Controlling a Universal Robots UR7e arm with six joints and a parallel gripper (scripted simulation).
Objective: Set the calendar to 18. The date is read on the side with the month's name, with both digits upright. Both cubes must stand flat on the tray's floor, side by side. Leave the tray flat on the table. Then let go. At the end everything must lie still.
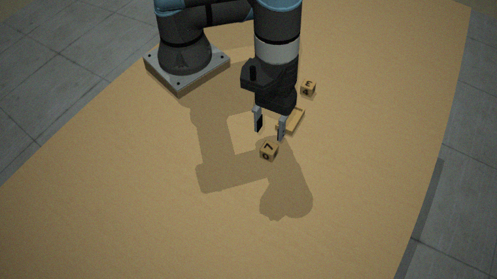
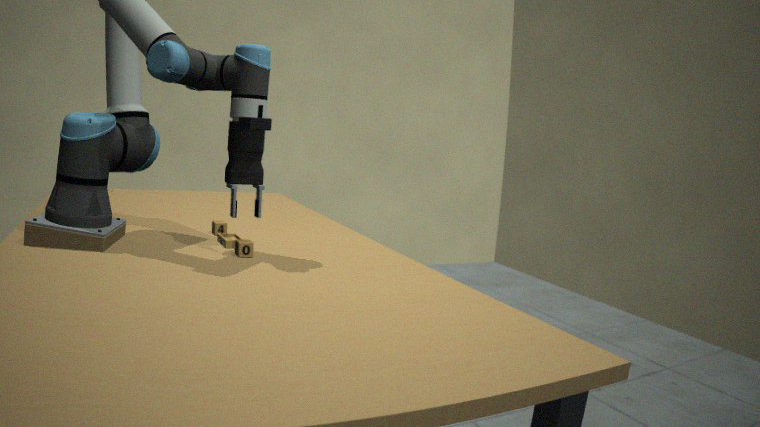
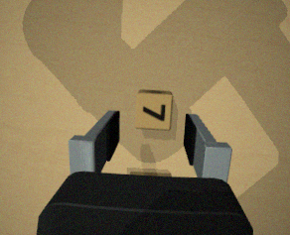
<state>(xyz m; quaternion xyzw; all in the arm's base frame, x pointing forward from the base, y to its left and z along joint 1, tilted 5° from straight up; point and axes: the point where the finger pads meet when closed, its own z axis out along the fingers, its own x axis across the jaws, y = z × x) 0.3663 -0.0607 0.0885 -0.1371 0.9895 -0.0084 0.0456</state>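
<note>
Overhead, the gripper (image 1: 269,126) hung well above the table (image 1: 110,195), its two fingers (image 1: 257,121) spread wide with nothing between them. Directly below, a wooden cube (image 1: 269,150) stood flat on the table with a 7 on its top face and a 0 on the side toward the top camera (the wrist view showed the same 7 (image 3: 154,111), framed in the gap between the grey finger pads). That cube was not in the tray: it sat on the bare table just beside one short end of the tray (image 1: 295,121), though whether it touched that end could not be told.

The tray lay flat on the table, a low shallow wooden box partly hidden behind the gripper body in the top view. No cube was seen in the part of it that showed. The second cube (image 1: 307,87) stood on the table past the tray's other end, near it but apart, showing a 3 on top and a 4 on its side. From the exterior camera the three pieces lined up in a short row: the cube with the 4 (image 2: 219,227), the tray (image 2: 228,240), then the cube with the 0 (image 2: 243,248), with the gripper (image 2: 246,208) hanging clear above them. The arm's base plate (image 1: 155,74) sat well apart from the pieces, near the table's edge.
</note>
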